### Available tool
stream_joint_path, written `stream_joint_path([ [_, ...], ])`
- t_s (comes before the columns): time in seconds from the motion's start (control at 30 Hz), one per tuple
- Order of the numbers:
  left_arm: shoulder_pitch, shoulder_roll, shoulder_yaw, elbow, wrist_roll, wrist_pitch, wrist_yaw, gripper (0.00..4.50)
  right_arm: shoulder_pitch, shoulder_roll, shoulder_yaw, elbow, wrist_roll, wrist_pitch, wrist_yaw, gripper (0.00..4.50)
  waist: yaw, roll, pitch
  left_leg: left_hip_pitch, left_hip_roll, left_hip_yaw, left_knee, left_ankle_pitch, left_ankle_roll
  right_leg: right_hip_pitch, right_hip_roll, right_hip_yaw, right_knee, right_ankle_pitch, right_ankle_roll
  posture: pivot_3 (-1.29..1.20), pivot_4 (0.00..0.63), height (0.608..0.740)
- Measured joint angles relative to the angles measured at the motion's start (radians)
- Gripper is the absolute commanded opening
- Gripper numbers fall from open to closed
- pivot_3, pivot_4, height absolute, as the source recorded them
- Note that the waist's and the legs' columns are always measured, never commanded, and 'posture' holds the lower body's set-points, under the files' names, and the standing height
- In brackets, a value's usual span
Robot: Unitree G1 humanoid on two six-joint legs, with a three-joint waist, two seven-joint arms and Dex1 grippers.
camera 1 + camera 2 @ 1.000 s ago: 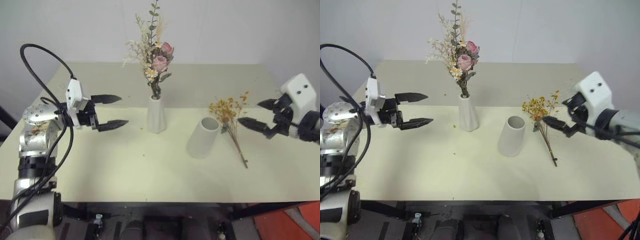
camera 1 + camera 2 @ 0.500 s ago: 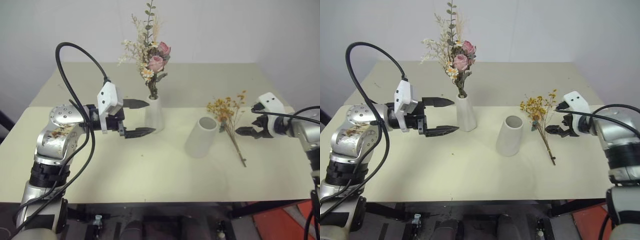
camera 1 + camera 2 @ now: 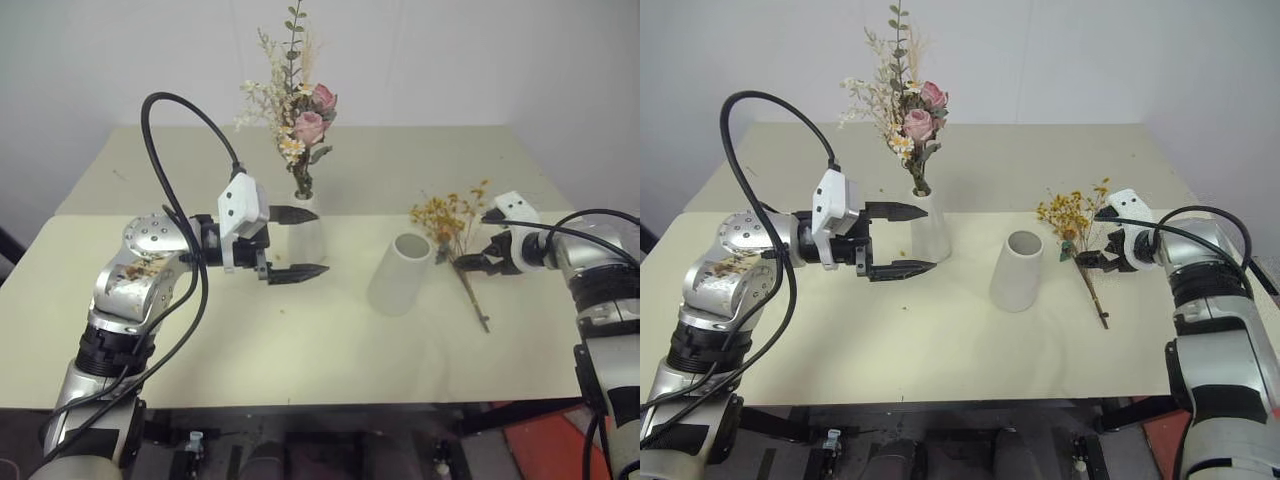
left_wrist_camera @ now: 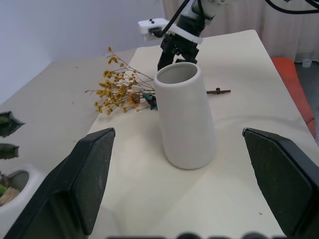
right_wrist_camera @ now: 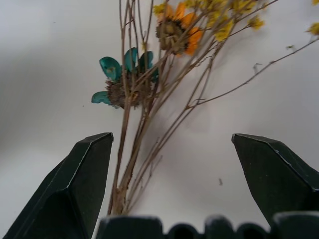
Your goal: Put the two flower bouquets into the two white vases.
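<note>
Head views: the cream tabletop (image 3: pixel 300 350) carried a slim white cone vase (image 3: pixel 931 232) left of centre, holding the bouquet of pink roses, cream sprigs and green leaves (image 3: pixel 298 118) upright. The wider white vase (image 3: pixel 399 274) stood upright and empty to its right, apart from it. The yellow-orange bouquet (image 3: pixel 455 222) lay flat on the tabletop just right of the wider vase, blossoms toward the far side, brown stems trailing toward the near edge. The left tool (image 3: pixel 296 243) pointed rightward, its two black fingers spread, both on the near side of the slim vase's body; contact could not be determined. The right tool (image 3: pixel 1092 254) was at the bouquet's stems, just below the blossoms, fingers parted.

Left wrist view: the left tool's fingers (image 4: pixel 88 172) stood wide apart, released, with the wider vase standing well beyond them. The yellow-orange bouquet lay behind that vase, and the right tool (image 4: pixel 172 51) was over its stems.

Right wrist view: the right tool's fingers (image 5: pixel 82 179) were spread on either side of the thin brown stems (image 5: pixel 130 159), not closed on them. A small teal flower (image 5: pixel 122 74) and an orange bloom (image 5: pixel 175 27) sat among the stems.
</note>
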Motion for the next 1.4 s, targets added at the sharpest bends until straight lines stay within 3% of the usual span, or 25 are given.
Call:
stream_joint_path([
  [0.37,0.004,-0.008,-0.005,-0.002,0.012,-0.001,0.021,4.5,-0.048,0.042,-0.033,0.139,-0.049,-0.043,0.004,0.02,-0.001,0.0,0.0,0.0,0.0,0.0,0.0,0.0,0.0,0.0,0.0,0.0,0.0,0.0,0.0,0.0,0.15,0.74],
  [0.67,0.005,-0.008,-0.005,-0.001,0.024,-0.017,0.029,4.5,-0.056,0.037,-0.101,0.104,-0.055,-0.036,-0.084,0.02,-0.001,0.0,0.0,0.0,0.0,0.0,-0.001,0.0,0.0,0.0,0.0,0.0,0.0,0.0,0.0,0.0,0.15,0.74],
  [0.77,0.004,-0.01,-0.005,0.001,0.022,-0.017,0.034,4.5,-0.015,0.009,-0.203,-0.069,-0.028,-0.033,-0.163,0.02,0.0,0.001,0.001,0.0,0.0,0.0,-0.001,0.0,0.0,-0.001,0.0,0.0,0.0,0.0,0.0,0.0,0.15,0.74],
  [0.9,0.0,-0.008,-0.002,0.002,0.019,-0.015,0.037,4.5,0.121,0.016,-0.409,-0.447,0.064,-0.058,-0.277,0.02,0.004,0.001,0.001,-0.001,0.0,-0.001,-0.001,0.0,0.0,-0.001,0.0,0.0,0.001,0.0,0.0,0.0,0.15,0.74],
  [1.03,-0.003,-0.008,-0.004,0.002,0.017,-0.015,0.031,4.5,0.246,0.125,-0.545,-0.784,0.145,-0.193,-0.379,0.02,-0.001,0.001,0.001,0.0,0.0,-0.001,-0.001,0.0,0.0,0.0,0.0,0.001,0.001,0.0,0.001,0.0,0.15,0.74],
  [1.17,-0.013,-0.01,-0.005,0.005,0.018,-0.015,0.025,4.5,0.25,0.216,-0.621,-0.995,0.292,-0.182,-0.43,0.02,0.0,0.001,0.0,0.001,0.0,-0.001,-0.001,0.0,0.0,0.0,0.001,0.0,0.002,0.0,0.001,0.0,0.15,0.74],
  [1.3,-0.02,-0.022,-0.006,0.023,0.018,-0.015,0.028,4.5,0.253,0.331,-0.681,-1.112,0.504,-0.164,-0.456,0.02,0.0,0.001,0.0,0.0,0.0,-0.001,-0.001,0.0,0.0,0.0,0.0,0.001,0.001,0.0,0.0,0.0,0.15,0.74],
  [1.4,-0.02,-0.029,-0.006,0.023,0.018,-0.013,0.032,4.5,0.284,0.376,-0.68,-1.162,0.576,-0.161,-0.484,0.02,0.001,0.001,0.0,0.0,0.0,-0.001,-0.001,0.0,0.0,0.0,0.0,0.0,0.001,0.0,0.0,0.0,0.15,0.74],
])
